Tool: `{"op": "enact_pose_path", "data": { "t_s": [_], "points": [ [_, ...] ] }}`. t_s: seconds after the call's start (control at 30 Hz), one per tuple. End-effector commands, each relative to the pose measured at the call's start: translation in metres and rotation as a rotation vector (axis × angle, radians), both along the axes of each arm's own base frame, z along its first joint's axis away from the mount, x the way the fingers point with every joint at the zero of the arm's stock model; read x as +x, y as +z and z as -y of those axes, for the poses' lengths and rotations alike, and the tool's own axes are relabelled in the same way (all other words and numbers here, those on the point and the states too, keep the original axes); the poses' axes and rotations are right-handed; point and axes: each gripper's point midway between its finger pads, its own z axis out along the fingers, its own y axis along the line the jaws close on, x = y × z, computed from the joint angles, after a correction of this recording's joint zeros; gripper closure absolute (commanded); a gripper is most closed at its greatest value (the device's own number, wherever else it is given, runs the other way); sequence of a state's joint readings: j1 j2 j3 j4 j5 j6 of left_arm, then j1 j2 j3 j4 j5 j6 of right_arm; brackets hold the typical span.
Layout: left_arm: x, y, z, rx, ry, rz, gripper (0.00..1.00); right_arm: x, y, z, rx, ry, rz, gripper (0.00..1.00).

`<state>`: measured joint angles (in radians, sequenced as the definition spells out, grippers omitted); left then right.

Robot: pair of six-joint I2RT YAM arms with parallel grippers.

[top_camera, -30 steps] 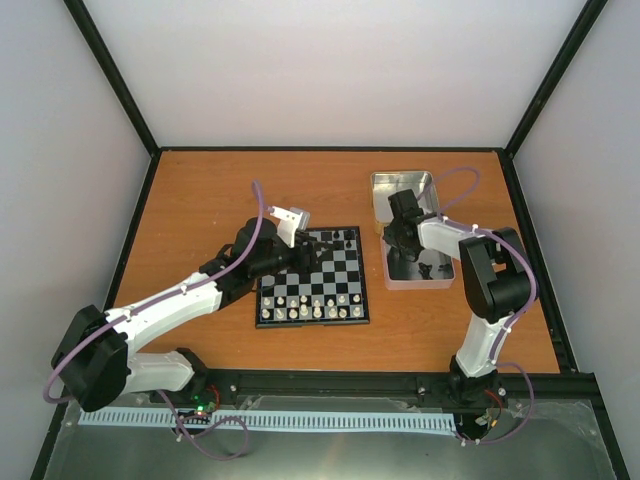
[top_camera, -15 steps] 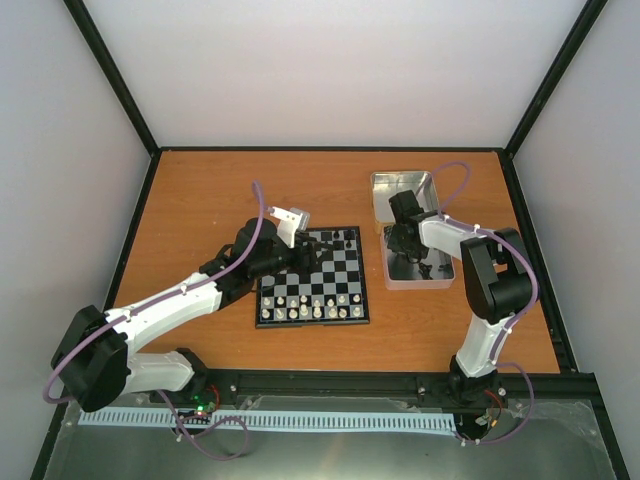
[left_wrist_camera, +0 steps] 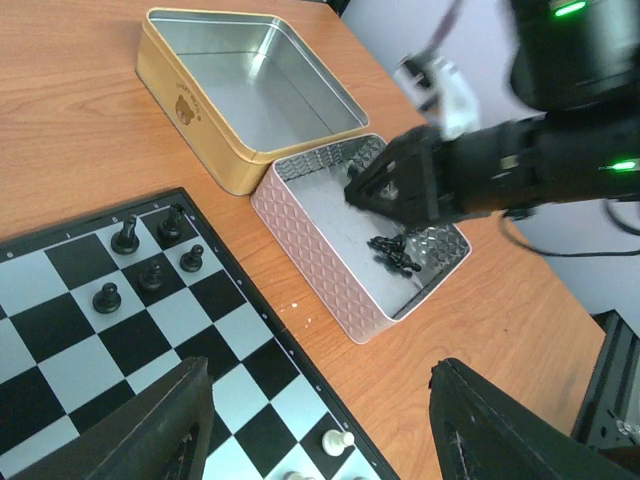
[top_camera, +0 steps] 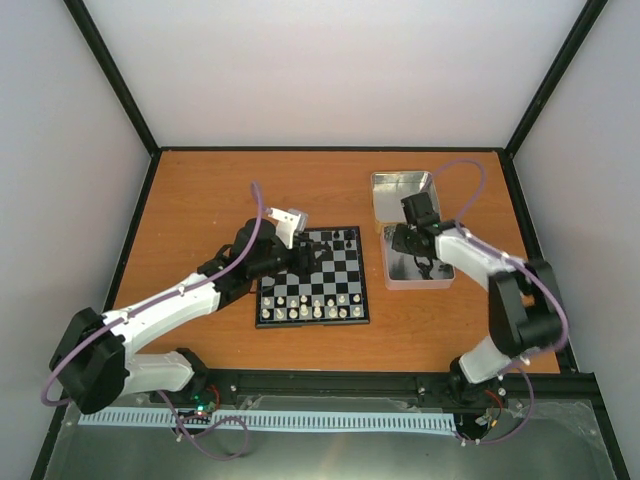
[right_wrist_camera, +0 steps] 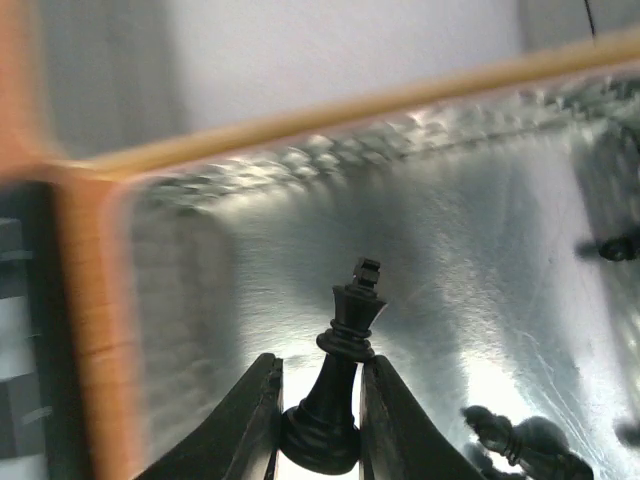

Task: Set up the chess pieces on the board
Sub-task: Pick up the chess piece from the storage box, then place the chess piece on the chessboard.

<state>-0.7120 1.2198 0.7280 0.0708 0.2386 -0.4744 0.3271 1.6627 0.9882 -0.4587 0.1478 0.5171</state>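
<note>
Since a second ago your right arm has swung its elbow outward, while the right gripper [top_camera: 413, 240] has stayed over the pink, diamond-embossed rectangular metal tin [top_camera: 418, 283]. Your left arm has barely shifted.

The right gripper [right_wrist_camera: 320, 368] is clamped on a black plastic king with a small cross on top [right_wrist_camera: 342, 372]. Both fingers [right_wrist_camera: 255, 420] press the piece at its base and it is tilted between them, its cross pointing out ahead of the fingertips. You hold it over the tin's shiny floor, and a few loose black chess pieces [right_wrist_camera: 520, 435] lie on that floor just beside and below the fingers.

From the left wrist camera, the same loose pieces [left_wrist_camera: 392, 252] sit in the pink tin [left_wrist_camera: 310, 240], directly under the right gripper. An open gold-sided rectangular tin [left_wrist_camera: 200, 110] touches the pink one on its far side.

Your left gripper [left_wrist_camera: 320, 425] is spread wide with nothing between its jaws. It hangs over the small black-and-silver chessboard [left_wrist_camera: 60, 330], and a cluster of five black pieces [left_wrist_camera: 150, 275] stands on the corner squares ahead of its fingers. A tiny white piece [left_wrist_camera: 338, 440] stands close below the gripper. From above, the white pieces [top_camera: 305, 300] fill the rows on the board [top_camera: 315, 322] nearest the arm bases, all on the orange wooden table [top_camera: 200, 200].
</note>
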Motion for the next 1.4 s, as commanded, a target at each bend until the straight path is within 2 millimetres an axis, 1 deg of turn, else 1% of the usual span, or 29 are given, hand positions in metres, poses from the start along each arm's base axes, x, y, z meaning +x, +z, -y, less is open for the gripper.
{"op": "enact_pose_path", "data": {
  "t_s": [0.0,0.03,0.1,0.17,0.2,0.23,0.33,0.4,0.43,0.47,0.6,0.7,0.77,0.83,0.87,0.9,0.97,1.1,1.13,1.2,1.23,1.27,1.3,1.37],
  "points": [
    [0.001,0.039,-0.005,-0.079,0.007,0.026,0.4,0.012,0.096,-0.04,0.207,0.224,0.338,0.87],
    [0.001,0.047,-0.005,-0.1,-0.001,0.029,0.4,0.006,0.113,-0.052,0.269,0.292,0.385,0.87],
    [0.001,0.064,-0.011,-0.14,-0.004,0.037,0.39,-0.012,0.146,-0.08,0.418,0.446,0.456,0.88],
    [0.0,0.084,-0.015,-0.182,-0.016,0.055,0.38,-0.034,0.176,-0.105,0.577,0.594,0.502,0.88],
    [-0.002,0.095,-0.017,-0.205,-0.025,0.067,0.37,-0.046,0.189,-0.115,0.646,0.66,0.52,0.88],
    [-0.005,0.106,-0.018,-0.226,-0.035,0.078,0.35,-0.057,0.202,-0.123,0.712,0.717,0.539,0.87],
    [-0.015,0.133,-0.02,-0.29,-0.067,0.097,0.27,-0.088,0.237,-0.138,0.87,0.863,0.592,0.87],
    [-0.021,0.143,-0.02,-0.327,-0.083,0.082,0.22,-0.11,0.257,-0.147,0.943,0.971,0.616,0.86],
    [-0.023,0.145,-0.019,-0.343,-0.091,0.066,0.19,-0.117,0.262,-0.152,0.954,1.009,0.622,0.84],
    [-0.026,0.147,-0.016,-0.357,-0.112,0.049,0.18,-0.125,0.267,-0.157,0.967,1.052,0.623,0.84],
    [-0.041,0.155,-0.001,-0.427,-0.238,-0.018,0.18,-0.155,0.281,-0.174,1.0,1.225,0.623,0.84],
    [-0.053,0.167,0.002,-0.464,-0.317,-0.006,0.19,-0.163,0.278,-0.181,0.978,1.279,0.597,0.84],
    [-0.055,0.17,0.002,-0.463,-0.332,0.004,0.23,-0.166,0.275,-0.185,0.964,1.306,0.58,0.84],
    [-0.057,0.171,0.003,-0.458,-0.345,-0.007,0.3,-0.17,0.272,-0.188,0.956,1.334,0.567,0.85],
    [-0.056,0.17,0.004,-0.457,-0.345,-0.029,0.35,-0.171,0.27,-0.19,0.95,1.344,0.559,0.85],
    [-0.055,0.167,0.006,-0.448,-0.345,-0.057,0.43,-0.172,0.269,-0.191,0.949,1.357,0.551,0.85],
    [-0.055,0.164,0.011,-0.437,-0.371,-0.102,0.54,-0.174,0.266,-0.193,0.944,1.377,0.536,0.85],
    [-0.059,0.162,0.016,-0.445,-0.414,-0.142,0.67,-0.172,0.262,-0.195,0.937,1.387,0.518,0.87],
    [-0.06,0.161,0.016,-0.444,-0.426,-0.147,0.69,-0.172,0.261,-0.195,0.934,1.388,0.518,0.87],
    [-0.061,0.157,0.017,-0.427,-0.431,-0.159,0.7,-0.171,0.261,-0.195,0.93,1.389,0.516,0.87],
    [-0.06,0.153,0.016,-0.411,-0.422,-0.165,0.67,-0.171,0.261,-0.195,0.93,1.391,0.516,0.87],
    [-0.057,0.146,0.015,-0.383,-0.401,-0.168,0.61,-0.171,0.261,-0.195,0.93,1.391,0.515,0.87],
    [-0.053,0.14,0.014,-0.361,-0.374,-0.173,0.53,-0.171,0.261,-0.195,0.931,1.394,0.516,0.87],
    [-0.051,0.132,0.012,-0.34,-0.357,-0.181,0.49,-0.173,0.262,-0.195,0.935,1.402,0.515,0.87]
  ]
}}
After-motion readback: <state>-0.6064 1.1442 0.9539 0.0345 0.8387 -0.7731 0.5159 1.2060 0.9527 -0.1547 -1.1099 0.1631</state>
